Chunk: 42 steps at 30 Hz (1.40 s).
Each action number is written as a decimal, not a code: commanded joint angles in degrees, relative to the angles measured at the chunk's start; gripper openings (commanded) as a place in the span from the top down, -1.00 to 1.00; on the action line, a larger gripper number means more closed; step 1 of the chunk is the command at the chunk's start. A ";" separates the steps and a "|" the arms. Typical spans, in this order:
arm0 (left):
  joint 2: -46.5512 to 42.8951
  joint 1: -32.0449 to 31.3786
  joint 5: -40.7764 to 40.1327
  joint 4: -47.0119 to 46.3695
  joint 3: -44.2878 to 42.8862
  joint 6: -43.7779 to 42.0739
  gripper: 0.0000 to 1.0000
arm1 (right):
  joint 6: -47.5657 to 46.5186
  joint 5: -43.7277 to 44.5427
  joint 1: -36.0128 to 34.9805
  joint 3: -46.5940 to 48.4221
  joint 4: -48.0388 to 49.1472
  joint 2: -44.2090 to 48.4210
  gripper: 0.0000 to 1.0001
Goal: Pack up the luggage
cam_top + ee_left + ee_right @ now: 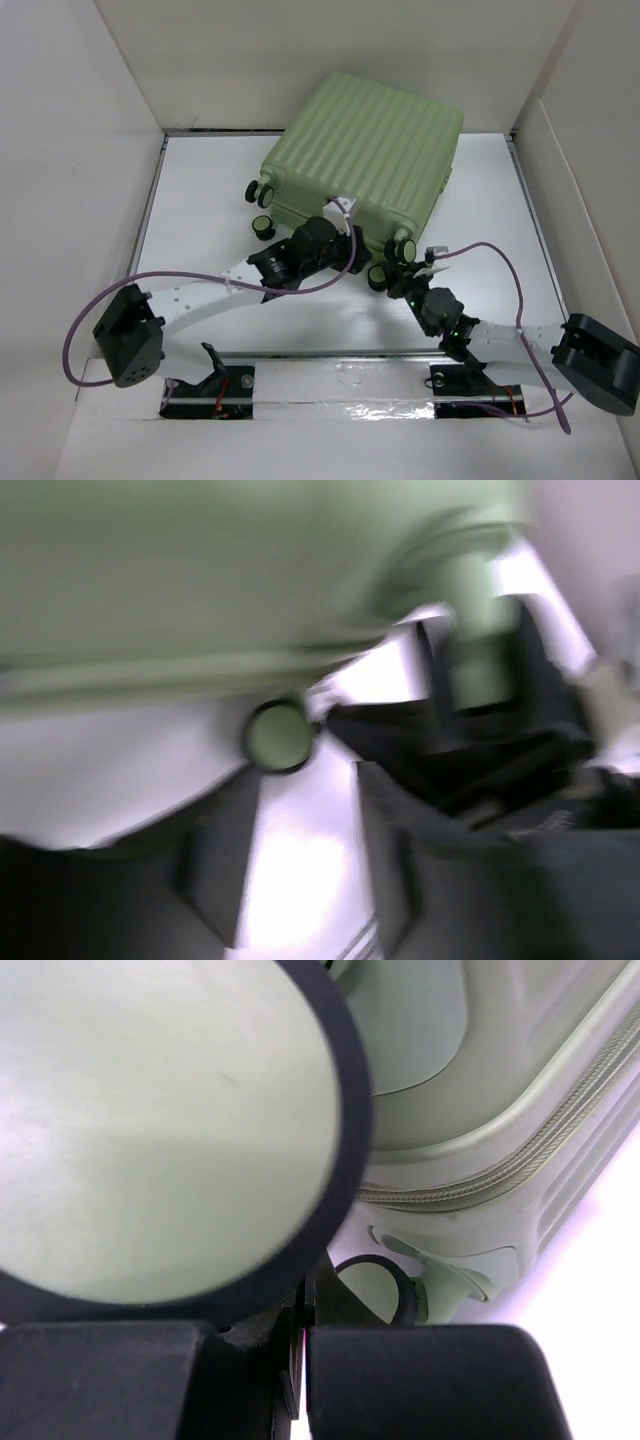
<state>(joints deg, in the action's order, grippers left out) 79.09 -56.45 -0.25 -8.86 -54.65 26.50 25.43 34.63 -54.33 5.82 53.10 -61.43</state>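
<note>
luggage [365, 150]: stiff slick shell, prob heavy.
r end effector [300, 1370] closed behind wheel [170, 1130], best hold; l end effector [305, 870]: can't tell.

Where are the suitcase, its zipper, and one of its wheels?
suitcase [370, 140]: top external view, on the ribbed upper shell.
zipper [530, 1150]: right wrist view, on the teeth along the seam.
wheel [277, 735]: left wrist view, on its pale hub face.

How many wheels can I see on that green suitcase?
4. On the luggage, a far-left wheel and near-left wheel; a far-right wheel and near-right wheel. Others may be hidden underneath.
</note>
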 commanded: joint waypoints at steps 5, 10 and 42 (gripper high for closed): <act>-3.94 4.59 -13.01 10.80 5.96 1.35 1.00 | 2.87 -2.02 1.50 2.35 4.03 1.22 1.00; -8.60 4.59 -6.82 0.80 9.22 2.59 1.00 | 2.87 -2.90 1.50 2.44 3.06 1.75 1.00; 23.00 -0.61 9.75 9.05 -36.72 -1.81 -0.35 | -10.23 11.60 -5.97 11.22 9.55 -12.39 1.00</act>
<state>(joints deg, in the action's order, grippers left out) 111.53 -59.37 8.49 10.81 -97.78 21.17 14.55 58.37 -58.83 12.12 56.23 -70.72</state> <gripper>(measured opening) 0.583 0.022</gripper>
